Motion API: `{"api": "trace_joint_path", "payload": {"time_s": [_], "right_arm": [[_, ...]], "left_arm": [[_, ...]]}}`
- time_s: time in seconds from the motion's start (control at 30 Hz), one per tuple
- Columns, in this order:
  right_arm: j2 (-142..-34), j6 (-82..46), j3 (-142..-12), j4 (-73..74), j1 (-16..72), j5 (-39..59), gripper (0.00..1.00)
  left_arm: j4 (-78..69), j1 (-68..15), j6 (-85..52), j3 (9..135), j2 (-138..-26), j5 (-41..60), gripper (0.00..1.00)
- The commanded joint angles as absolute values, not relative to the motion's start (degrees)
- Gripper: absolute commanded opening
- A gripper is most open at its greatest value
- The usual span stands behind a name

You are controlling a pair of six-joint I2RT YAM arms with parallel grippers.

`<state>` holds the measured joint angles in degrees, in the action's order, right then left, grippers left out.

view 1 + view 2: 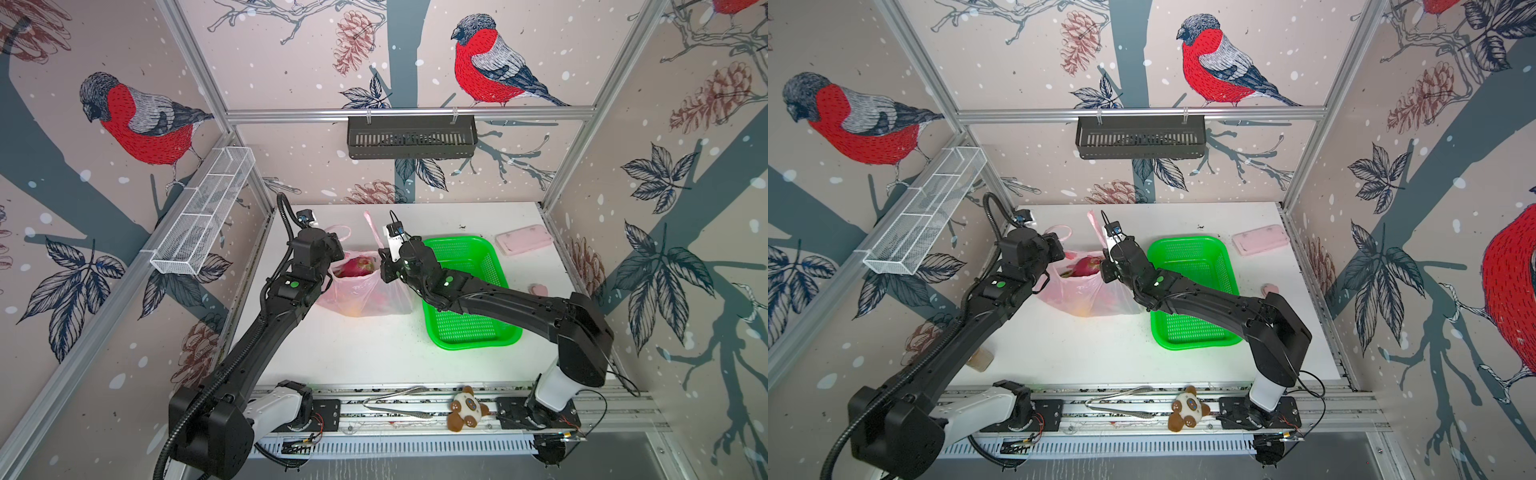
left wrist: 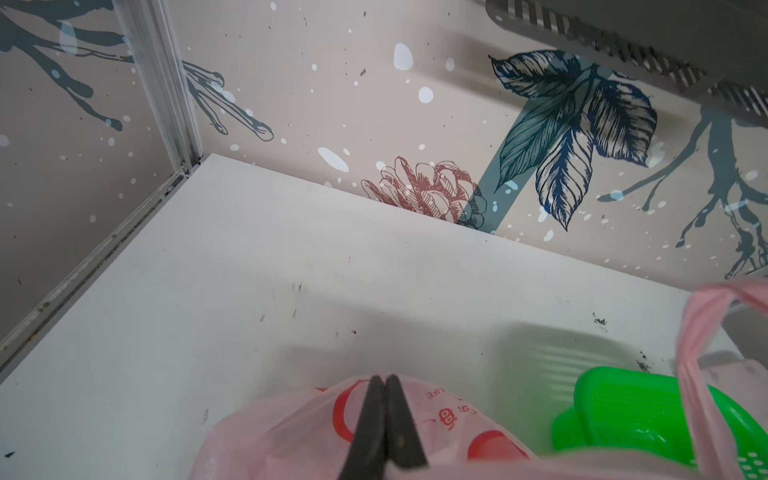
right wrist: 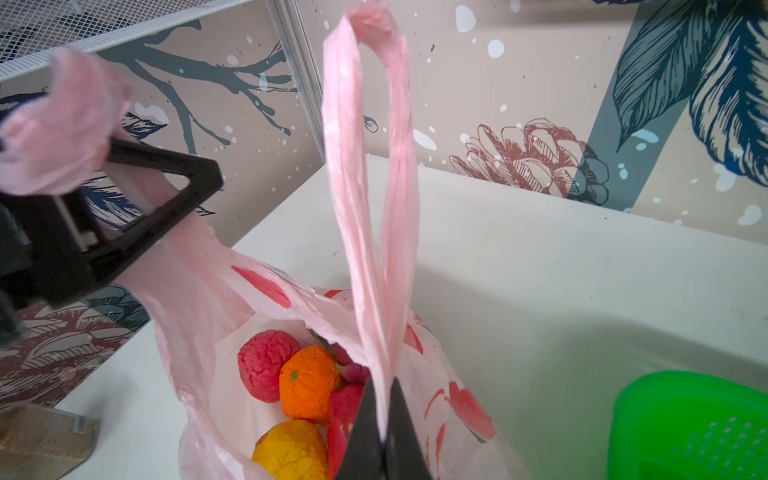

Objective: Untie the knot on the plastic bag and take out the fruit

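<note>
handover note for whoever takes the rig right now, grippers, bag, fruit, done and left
Left gripper: shut on the plastic bag's left side.
Right gripper: shut on its right handle loop.
Bag stands on the table beside the green basket, mouth open.
Done: handles apart, no knot seen.
Left: take out red bumpy ball, orange citrus, yellow citrus, dragon fruit, all inside.

Left arm [image 1: 266, 332], stretched forward, wrist turned inward; left gripper [image 2: 384, 380], jaws pinched together. Right arm [image 1: 498, 303], angled in toward centre; right gripper [image 3: 384, 386], jaws pinched together.
</note>
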<state>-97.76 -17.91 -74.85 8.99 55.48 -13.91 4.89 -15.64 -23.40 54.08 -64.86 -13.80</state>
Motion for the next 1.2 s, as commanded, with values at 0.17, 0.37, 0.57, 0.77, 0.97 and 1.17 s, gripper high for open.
{"api": "trace_joint_path", "payload": {"time_s": [0.17,0.37,0.57,0.77,0.97,1.17], "right_arm": [[-103.46,-12.82,-83.03,11.53,49.42,-6.69,0.04],[-108.64,-10.21,-90.37,11.25,45.6,-0.48,0.05],[-107.19,-11.29,-86.93,10.05,45.95,1.84,0.08],[-101.38,-13.77,-76.56,10.75,49.23,-0.88,0.19],[-95.86,-16.64,-70.06,11.78,51.8,-5.11,0.41],[-90.68,-17.84,-67.85,8.67,56.28,-11.16,0.56]], "left_arm": [[3.21,-9.23,-29.72,56.87,-65.04,-7.09,0.0],[3.21,-7.52,-31.35,61.24,-68.67,-3.68,0.0],[4.47,-7.3,-32.45,60.44,-68.22,-0.73,0.0],[4.72,-7.38,-33.66,53.38,-63.84,3.72,0.0],[2.55,-7.38,-35.49,45.39,-57.39,8.15,0.0],[2.63,-7.38,-36.68,40.87,-52.09,9.05,0.0]]}}
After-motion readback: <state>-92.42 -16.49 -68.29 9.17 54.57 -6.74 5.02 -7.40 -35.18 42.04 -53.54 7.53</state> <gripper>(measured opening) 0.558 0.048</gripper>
